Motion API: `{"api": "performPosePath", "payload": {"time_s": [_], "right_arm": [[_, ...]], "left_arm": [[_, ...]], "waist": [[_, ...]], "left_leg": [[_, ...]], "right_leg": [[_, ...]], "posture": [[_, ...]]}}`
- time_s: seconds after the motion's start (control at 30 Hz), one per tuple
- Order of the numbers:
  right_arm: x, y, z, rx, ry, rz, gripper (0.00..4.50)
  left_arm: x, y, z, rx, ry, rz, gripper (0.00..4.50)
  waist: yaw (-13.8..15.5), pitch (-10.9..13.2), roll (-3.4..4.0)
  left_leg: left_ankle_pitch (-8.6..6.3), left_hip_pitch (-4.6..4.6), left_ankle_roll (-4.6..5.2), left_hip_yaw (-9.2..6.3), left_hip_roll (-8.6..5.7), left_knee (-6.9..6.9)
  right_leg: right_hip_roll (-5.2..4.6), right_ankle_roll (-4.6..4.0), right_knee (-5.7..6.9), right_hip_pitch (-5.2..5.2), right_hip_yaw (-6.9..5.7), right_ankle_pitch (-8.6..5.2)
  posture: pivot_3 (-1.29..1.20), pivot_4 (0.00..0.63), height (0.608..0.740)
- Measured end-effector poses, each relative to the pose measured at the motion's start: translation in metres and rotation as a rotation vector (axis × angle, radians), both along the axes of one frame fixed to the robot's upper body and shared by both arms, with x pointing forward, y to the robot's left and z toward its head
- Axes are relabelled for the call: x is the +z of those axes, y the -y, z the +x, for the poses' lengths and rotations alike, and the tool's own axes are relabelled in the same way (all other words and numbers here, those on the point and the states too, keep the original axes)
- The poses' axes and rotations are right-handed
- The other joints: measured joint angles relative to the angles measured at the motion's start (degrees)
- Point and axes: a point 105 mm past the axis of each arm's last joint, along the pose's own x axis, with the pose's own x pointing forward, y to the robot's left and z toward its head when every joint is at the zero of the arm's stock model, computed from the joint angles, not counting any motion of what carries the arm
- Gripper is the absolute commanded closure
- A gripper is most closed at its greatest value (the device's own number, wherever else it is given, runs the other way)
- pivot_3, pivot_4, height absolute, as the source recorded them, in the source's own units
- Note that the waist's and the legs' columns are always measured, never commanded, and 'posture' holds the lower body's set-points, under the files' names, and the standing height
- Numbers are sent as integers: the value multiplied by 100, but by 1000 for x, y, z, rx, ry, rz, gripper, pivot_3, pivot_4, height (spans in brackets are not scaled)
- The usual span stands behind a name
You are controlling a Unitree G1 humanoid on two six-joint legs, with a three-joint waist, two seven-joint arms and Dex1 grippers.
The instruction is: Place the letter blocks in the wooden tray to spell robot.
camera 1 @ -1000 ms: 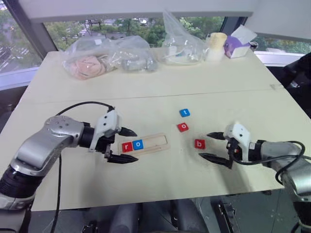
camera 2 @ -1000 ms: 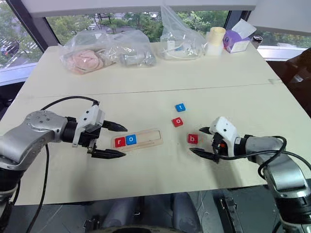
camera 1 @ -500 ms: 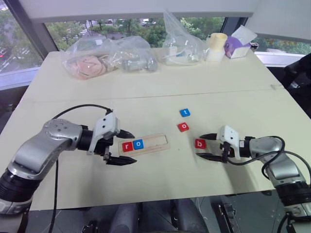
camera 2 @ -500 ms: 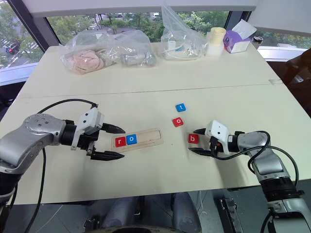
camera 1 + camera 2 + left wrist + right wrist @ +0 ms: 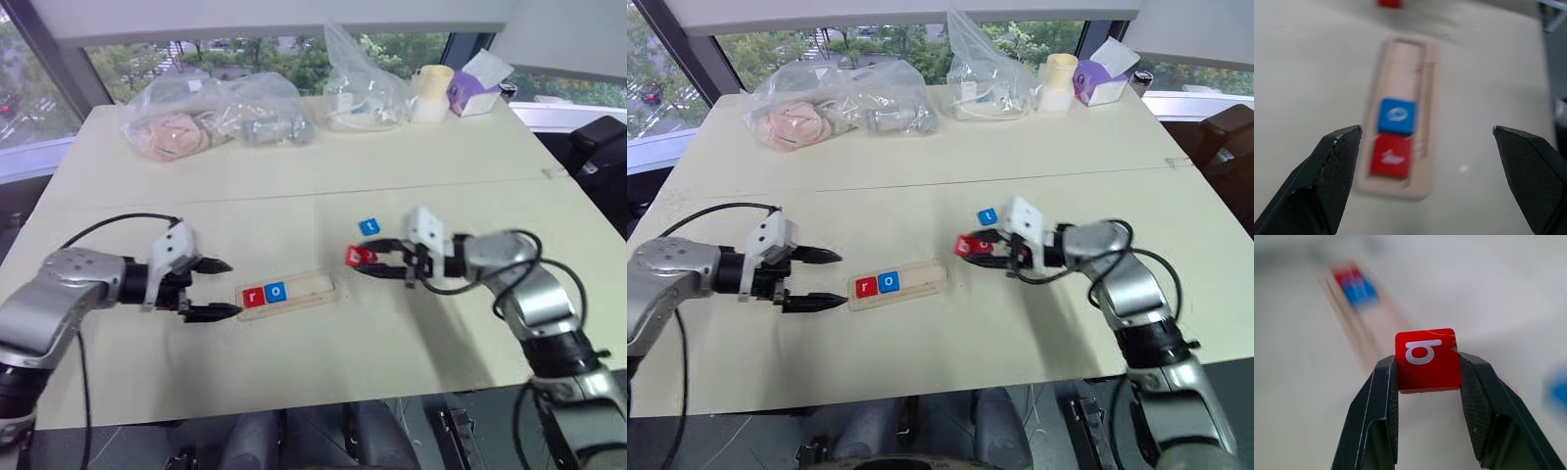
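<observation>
I see the right gripper (image 5: 1425,377) with its fingers clamped on the red b block (image 5: 1426,359), held above the worktop (image 5: 294,176) just right of the wooden tray (image 5: 315,288). The tray holds a red r block (image 5: 255,295) and a blue o block (image 5: 277,291) at its left end. The left gripper (image 5: 217,289) hangs beside that end, fingers wide and empty. A blue t block (image 5: 368,226) lies apart on the worktop.

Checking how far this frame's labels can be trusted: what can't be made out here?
- Left wrist view: letters on the red tile and blue tile in the wooden tray, blurred.
- Right wrist view: everything behind the red b tile in the right hand, blurred.
- Eye views: contents of the bags, veiled by crumpled plastic.
</observation>
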Motion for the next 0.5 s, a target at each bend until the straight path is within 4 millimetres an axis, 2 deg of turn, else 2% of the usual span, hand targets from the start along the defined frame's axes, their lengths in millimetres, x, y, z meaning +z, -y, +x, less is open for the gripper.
{"api": "performPosePath", "payload": {"time_s": [0.07,0.17,0.3,0.5], "right_arm": [[-5,-24,-3,74,-11,-21,3348],[-20,-49,-7,160,-33,-75,3348],[-38,-55,-4,198,-36,-173,3348],[-57,-67,1,240,-47,-244,3348]], "left_arm": [[-4,-6,-5,17,-22,-3,0],[-1,-7,-7,30,0,-2,0],[2,-7,-11,49,27,1,0],[0,6,-20,45,22,-28,0]], "waist": [[41,-1,-4],[51,0,-4],[16,-1,-6],[5,-1,-6]], "left_leg": [[0,-8,-1,-1,-2,1],[0,-16,-2,5,-12,13],[-1,-16,-2,12,-14,22],[0,-8,-2,8,-5,15]], "right_leg": [[-5,0,-8,-1,-3,0],[-22,0,-9,-1,-1,2],[-27,-2,-9,2,3,4],[-10,-1,10,-6,0,4]], "posture": [[0,150,740],[0,150,740],[0,150,740],[0,150,740]]}}
